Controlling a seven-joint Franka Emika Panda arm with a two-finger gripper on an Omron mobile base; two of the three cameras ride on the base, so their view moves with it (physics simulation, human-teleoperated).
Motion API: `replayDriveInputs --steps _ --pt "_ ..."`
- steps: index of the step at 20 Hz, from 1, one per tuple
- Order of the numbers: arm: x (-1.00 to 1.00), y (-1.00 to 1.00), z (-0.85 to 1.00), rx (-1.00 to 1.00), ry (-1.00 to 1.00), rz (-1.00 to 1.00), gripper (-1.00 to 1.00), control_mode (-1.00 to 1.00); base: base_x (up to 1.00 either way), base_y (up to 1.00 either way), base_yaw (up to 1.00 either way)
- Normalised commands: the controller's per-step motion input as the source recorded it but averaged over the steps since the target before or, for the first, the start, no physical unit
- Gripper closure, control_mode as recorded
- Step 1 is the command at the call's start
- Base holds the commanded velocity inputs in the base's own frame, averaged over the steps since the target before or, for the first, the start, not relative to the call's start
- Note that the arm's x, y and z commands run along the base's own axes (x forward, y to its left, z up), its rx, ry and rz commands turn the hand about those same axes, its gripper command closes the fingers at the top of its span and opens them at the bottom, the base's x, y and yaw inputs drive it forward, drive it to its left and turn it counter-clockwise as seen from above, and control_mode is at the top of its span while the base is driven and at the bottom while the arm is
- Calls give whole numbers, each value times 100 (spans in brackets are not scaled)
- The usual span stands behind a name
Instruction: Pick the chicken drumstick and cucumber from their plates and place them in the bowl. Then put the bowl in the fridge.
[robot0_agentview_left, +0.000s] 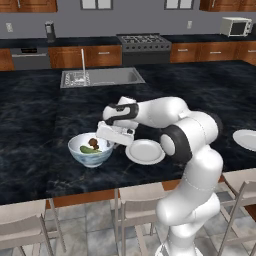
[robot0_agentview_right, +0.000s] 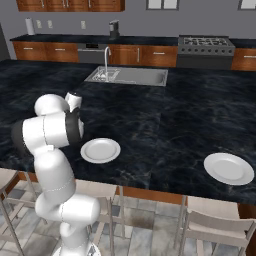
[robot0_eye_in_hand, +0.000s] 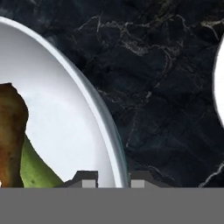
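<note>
Pinching the rim of the bowl (robot0_agentview_left: 90, 150) between my 2 fingers (robot0_eye_in_hand: 89, 180), my gripper (robot0_eye_in_hand: 113, 180) is shut tight on it. Inside the bowl lie the chicken drumstick (robot0_eye_in_hand: 11, 131) and the cucumber (robot0_eye_in_hand: 37, 168), touching. One plate (robot0_agentview_left: 145, 151) sits just beside the bowl on the dark counter (robot0_agentview_left: 45, 120).

Rendered, evenly lit from above; no harsh glare. Soft sheen on the white arm (robot0_agentview_left: 190, 135) and faint pale veining readable across the dark counter (robot0_agentview_left: 45, 130). Weak, diffuse shadow under the bowl (robot0_agentview_left: 90, 150) and beside the plate (robot0_agentview_right: 100, 150). Back wall and cabinets dimmer, flat grey-brown. Soft and slightly blurred throughout; edges soft on chairs. Close hand view soft, the bowl rim (robot0_eye_in_hand: 98, 113) blurred, the brown and green food smeared at the left edge. No bending at the picture edges.
</note>
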Motion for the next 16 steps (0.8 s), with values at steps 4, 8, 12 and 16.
replayDriveInputs --steps 4,8,12,16 --pt "-23 0 39 0 -12 0 100 -100 0 0 0" --pt "-26 -1 35 0 -19 1 100 -100 0 0 0" --pt "-34 -10 32 -2 -16 1 100 -100 0 0 0" --pt "-35 -21 28 0 -8 0 100 -100 0 0 0"
